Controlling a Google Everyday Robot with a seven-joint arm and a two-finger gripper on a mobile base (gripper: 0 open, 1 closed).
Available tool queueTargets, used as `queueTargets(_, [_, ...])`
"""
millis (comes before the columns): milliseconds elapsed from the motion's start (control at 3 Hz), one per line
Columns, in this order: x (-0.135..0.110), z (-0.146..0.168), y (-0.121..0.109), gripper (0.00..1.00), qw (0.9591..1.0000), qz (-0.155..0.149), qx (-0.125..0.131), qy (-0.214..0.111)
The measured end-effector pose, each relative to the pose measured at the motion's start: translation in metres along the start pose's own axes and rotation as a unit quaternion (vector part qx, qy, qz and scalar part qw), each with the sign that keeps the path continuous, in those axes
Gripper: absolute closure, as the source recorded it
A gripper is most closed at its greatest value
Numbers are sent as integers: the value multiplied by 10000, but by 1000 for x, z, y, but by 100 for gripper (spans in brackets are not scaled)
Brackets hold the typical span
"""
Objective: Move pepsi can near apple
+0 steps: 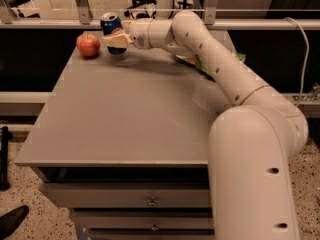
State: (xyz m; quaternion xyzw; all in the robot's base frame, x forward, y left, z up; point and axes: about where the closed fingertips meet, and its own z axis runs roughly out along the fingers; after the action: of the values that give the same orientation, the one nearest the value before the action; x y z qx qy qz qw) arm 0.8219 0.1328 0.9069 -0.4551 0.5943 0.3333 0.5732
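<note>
The pepsi can (110,25), dark blue with a silver top, stands upright near the far left corner of the grey table (125,114). The red-orange apple (88,44) sits just left of it, a small gap between them. My gripper (116,36) reaches in from the right and is shut on the pepsi can, its cream fingers (115,40) around the can's lower part. The can's base looks at or just above the table top; I cannot tell which.
A green snack bag (200,63) lies at the far right of the table, mostly hidden behind my arm. A metal rail (60,24) runs behind the table's far edge. Drawers (150,202) sit under the table front.
</note>
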Motion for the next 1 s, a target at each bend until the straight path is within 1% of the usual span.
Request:
queueTargets(333, [11, 21, -7, 100, 9999, 156, -30, 59])
queueTargets(667, [18, 29, -9, 84, 9995, 289, -35, 115])
queueTargets(1000, [20, 32, -9, 61, 9993, 338, -60, 132])
